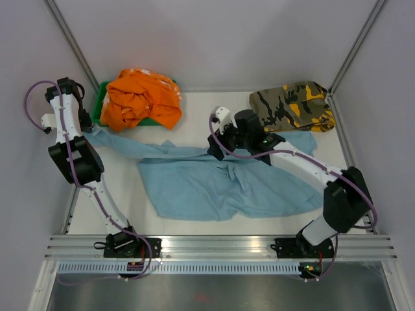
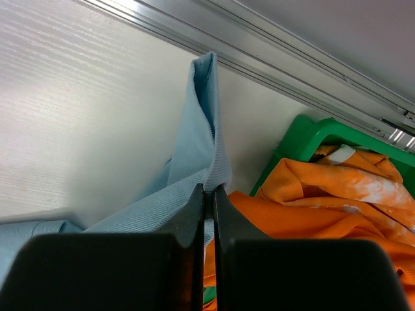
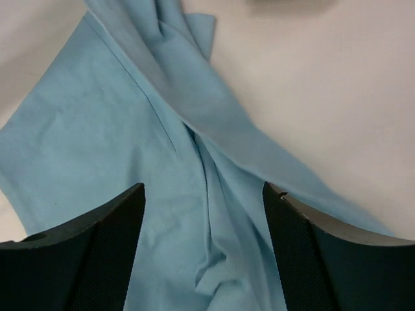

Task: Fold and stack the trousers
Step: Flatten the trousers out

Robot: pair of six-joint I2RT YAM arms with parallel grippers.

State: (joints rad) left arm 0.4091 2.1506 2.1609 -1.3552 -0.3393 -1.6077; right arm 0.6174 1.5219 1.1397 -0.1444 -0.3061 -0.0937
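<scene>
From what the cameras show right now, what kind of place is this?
Probably a robot lab cell, not a home: a white table walled by grey panels, a left arm and a right arm bolted to a metal rail, and blue trousers spread out.

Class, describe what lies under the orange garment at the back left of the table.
A green bin sits under the orange garment. Only parts of its rim and left wall show. Whatever else lies inside the bin is covered by the garment and cannot be seen.
</scene>
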